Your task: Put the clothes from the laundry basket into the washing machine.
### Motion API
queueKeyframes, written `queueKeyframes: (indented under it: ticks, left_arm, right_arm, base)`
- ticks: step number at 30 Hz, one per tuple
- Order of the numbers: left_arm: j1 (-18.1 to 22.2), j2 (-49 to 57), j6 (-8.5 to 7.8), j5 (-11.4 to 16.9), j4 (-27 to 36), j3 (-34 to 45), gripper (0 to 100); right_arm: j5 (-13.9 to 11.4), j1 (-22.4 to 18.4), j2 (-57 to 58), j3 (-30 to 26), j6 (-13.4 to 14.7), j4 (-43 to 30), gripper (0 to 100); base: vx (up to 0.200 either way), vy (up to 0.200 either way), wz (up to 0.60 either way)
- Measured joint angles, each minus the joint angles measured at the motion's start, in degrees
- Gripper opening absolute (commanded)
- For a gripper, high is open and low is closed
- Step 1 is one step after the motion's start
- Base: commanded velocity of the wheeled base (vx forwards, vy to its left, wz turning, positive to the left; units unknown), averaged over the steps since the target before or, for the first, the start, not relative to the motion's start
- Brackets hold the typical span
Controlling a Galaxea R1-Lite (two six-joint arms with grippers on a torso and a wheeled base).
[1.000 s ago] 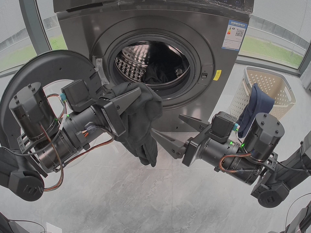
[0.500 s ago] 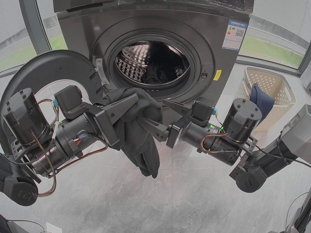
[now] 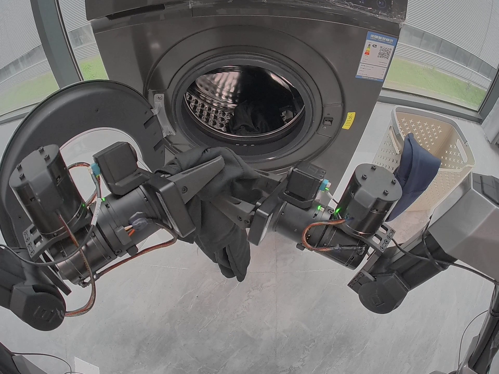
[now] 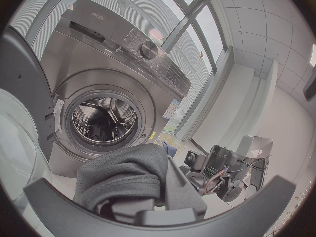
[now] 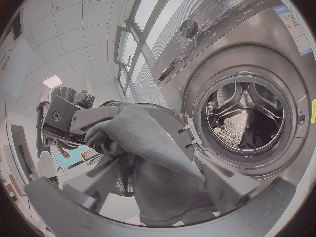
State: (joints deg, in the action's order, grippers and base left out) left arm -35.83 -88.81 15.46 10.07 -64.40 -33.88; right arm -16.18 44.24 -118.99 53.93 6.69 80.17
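we hold a grey garment clamped in the left gripper, near the washing machine; the right gripper straddles it, spread wide. a dark piece lies in the drum; a blue garment is left on the laundry basket, far right.

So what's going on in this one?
The left gripper holds a dark grey garment in front of the washing machine, whose door stands open. The right gripper, jaws open, straddles the same garment from the other side. Dark clothes already lie in the drum, and a navy garment hangs over the rim of the laundry basket beside the machine.
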Motion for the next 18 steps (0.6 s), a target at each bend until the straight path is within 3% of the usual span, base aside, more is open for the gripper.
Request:
queueKeyframes:
  ticks: [7, 18]
  left_arm:
    - [0.37, -1.24, 0.02, -0.13, -0.02, -0.21, 0]
    - [1.63, -2.93, 0.24, -0.11, -0.62, -1.58, 0]
  right_arm:
    - [0.17, 0.83, 1.22, -0.71, 0.12, 0.33, 0]
    - [2.04, 0.9, 9.44, -9.29, 0.77, 0.26, 0]
  base:
    - [0.0, 0.0, 0.0]
    - [0.0, 0.0, 0.0]
